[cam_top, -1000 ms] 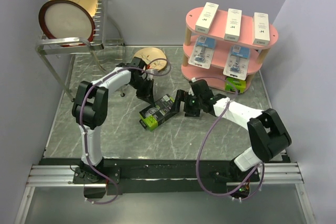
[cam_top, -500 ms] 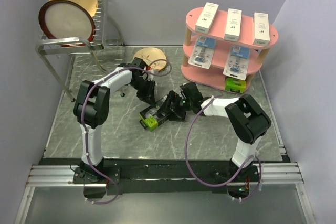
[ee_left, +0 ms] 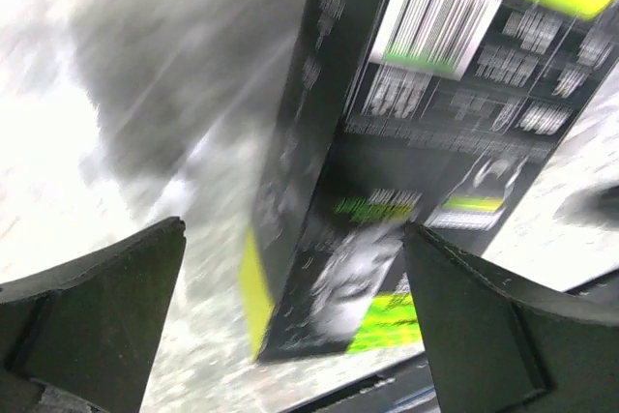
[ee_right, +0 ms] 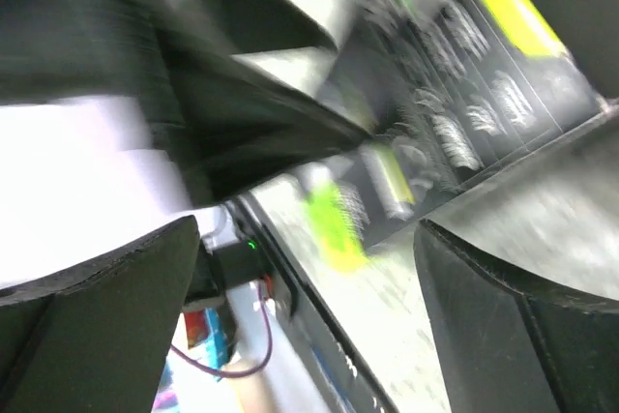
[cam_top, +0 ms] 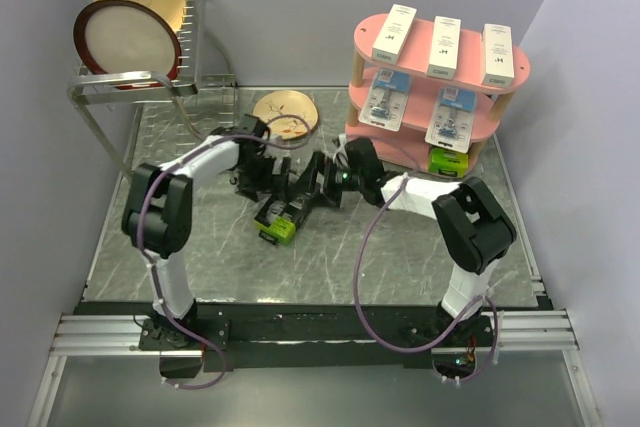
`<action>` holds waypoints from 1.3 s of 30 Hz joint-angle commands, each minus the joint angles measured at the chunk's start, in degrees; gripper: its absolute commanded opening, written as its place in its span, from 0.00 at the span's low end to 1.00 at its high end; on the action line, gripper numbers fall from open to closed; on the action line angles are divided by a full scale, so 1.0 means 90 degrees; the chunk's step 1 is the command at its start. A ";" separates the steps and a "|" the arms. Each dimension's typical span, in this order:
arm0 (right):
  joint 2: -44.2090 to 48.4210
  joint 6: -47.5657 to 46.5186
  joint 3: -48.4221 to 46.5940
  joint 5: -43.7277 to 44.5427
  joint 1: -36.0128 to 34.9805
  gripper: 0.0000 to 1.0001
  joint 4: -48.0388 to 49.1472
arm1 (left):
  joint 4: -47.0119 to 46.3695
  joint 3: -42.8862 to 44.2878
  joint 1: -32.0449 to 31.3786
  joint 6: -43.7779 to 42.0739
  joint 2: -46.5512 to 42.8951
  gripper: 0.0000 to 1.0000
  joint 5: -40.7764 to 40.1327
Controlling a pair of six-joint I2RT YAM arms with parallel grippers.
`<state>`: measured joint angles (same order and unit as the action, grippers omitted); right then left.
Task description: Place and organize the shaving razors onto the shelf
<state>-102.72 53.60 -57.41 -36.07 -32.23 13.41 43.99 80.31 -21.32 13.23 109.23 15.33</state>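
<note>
one black and lime box (cam_top: 281, 219) lies on the grey worktop (cam_top: 180, 247), which looks like smooth stone with thin white streaks. it is a long cardboard box with flat sides and sharp edges, and its lime end points to the near side. it is well apart from the pink shelf (cam_top: 400, 150). the left wrist view shows a white bar code and tiny print on its dark side, all a bit blurry.

the left hand (ee_left: 295, 234) is right over the box. its two thick dark fingers (ee_left: 97, 316) are spread wide, one on each side of the box, and i cannot tell if they touch it. the right hand (ee_right: 308, 229) is just beside it, at the other side of the box. its fingers (ee_right: 513, 326) are spread wide too and pinch nothing. that view is very blurry.

the shelf has three oval boards on pale wooden posts. three slim white boxes (cam_top: 443, 46) stand in a row on the top board. two blue and white razor cards (cam_top: 384, 102) lean on the middle board. a second lime box (cam_top: 447, 160) sits on the bottom board.

at the far left a shiny wire rack (cam_top: 130, 87) holds two round plates (cam_top: 130, 39). a round wooden dish (cam_top: 283, 110) lies behind the two hands.
</note>
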 commanded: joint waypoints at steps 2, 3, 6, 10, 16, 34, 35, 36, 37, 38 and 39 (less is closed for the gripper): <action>0.1244 -0.1237 -0.0428 0.0131 0.0533 1.00 0.0078 | -0.0814 -0.1264 -0.0179 -0.0416 -0.1393 0.99 -0.0647; 0.1363 -0.1558 -0.0302 0.0315 0.0563 1.00 -0.0111 | -0.0825 -0.1335 -0.0209 -0.0387 -0.1443 0.99 -0.0755; 0.1666 -0.1873 -0.0097 0.0560 0.0583 1.00 -0.0611 | -0.0640 -0.1336 -0.0209 -0.0046 -0.1055 0.99 -0.0591; 0.1687 -0.1835 0.0040 0.0746 0.0583 1.00 -0.0679 | -0.1234 -0.1473 -0.0209 0.0190 -0.0751 0.90 -0.0045; 0.1666 -0.1201 0.0645 0.1000 0.0758 1.00 -0.0670 | -0.1401 -0.1286 -0.0199 0.0257 0.0002 0.45 0.1166; 0.2107 -0.1552 0.1593 0.1217 0.1325 0.92 -0.1697 | -0.3433 -0.2020 -0.0863 0.2475 0.1408 0.01 0.3316; 0.2087 -0.1503 0.1574 0.1080 0.1286 0.86 -0.1569 | -0.3336 -0.1981 -0.0892 0.2417 0.1515 0.01 0.3258; 0.2077 -0.1464 0.1545 0.1011 0.1151 0.84 -0.1404 | -0.3257 -0.1893 -0.0960 0.2387 0.1564 0.02 0.3219; 0.2029 -0.1367 0.1516 0.0730 0.1072 0.83 -0.1160 | -0.3228 -0.1873 -0.0990 0.2397 0.1613 0.02 0.3170; 0.2009 -0.1366 0.1399 0.0621 0.0984 0.82 -0.1023 | -0.3208 -0.1854 -0.1019 0.2416 0.1681 0.06 0.3111; 0.1980 -0.1376 0.1311 0.0542 0.0790 0.82 -0.0857 | -0.3188 -0.1815 -0.1068 0.2426 0.1701 0.08 0.3043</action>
<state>-85.10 40.38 -43.46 -24.58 -20.95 -1.50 9.04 66.17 -27.53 37.21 117.60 58.59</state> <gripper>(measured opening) 0.831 0.163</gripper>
